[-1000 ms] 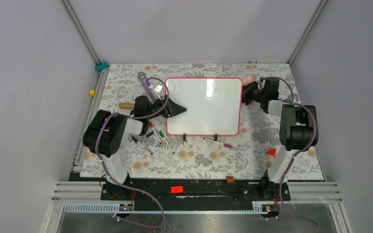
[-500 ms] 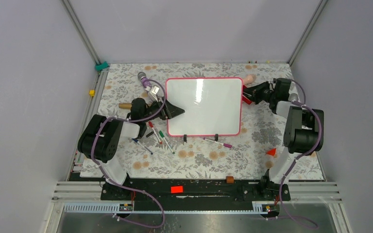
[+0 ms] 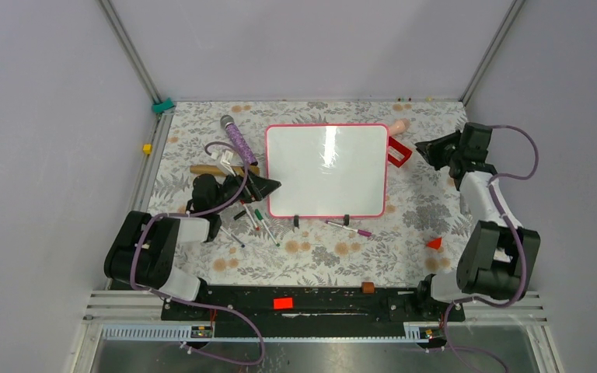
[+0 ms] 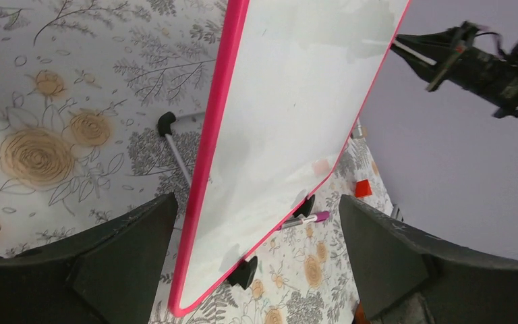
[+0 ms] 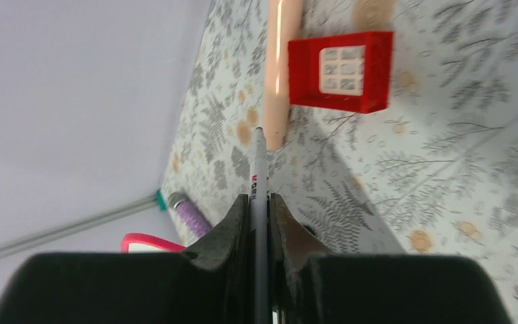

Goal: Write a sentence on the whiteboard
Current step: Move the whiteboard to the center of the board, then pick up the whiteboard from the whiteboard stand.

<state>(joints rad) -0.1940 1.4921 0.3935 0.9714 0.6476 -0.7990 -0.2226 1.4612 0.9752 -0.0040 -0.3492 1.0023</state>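
Plain grey walls [image 3: 47, 116], floral tablecloth [image 3: 404, 233], seemingly aluminium framing [image 3: 130, 54]

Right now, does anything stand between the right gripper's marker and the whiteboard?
Yes. A red frame-shaped block lies by the right edge of the whiteboard, between it and the right gripper, whose jaws are shut on a marker. A peach cylinder lies beside the block. Both lie low, probably passable from above.
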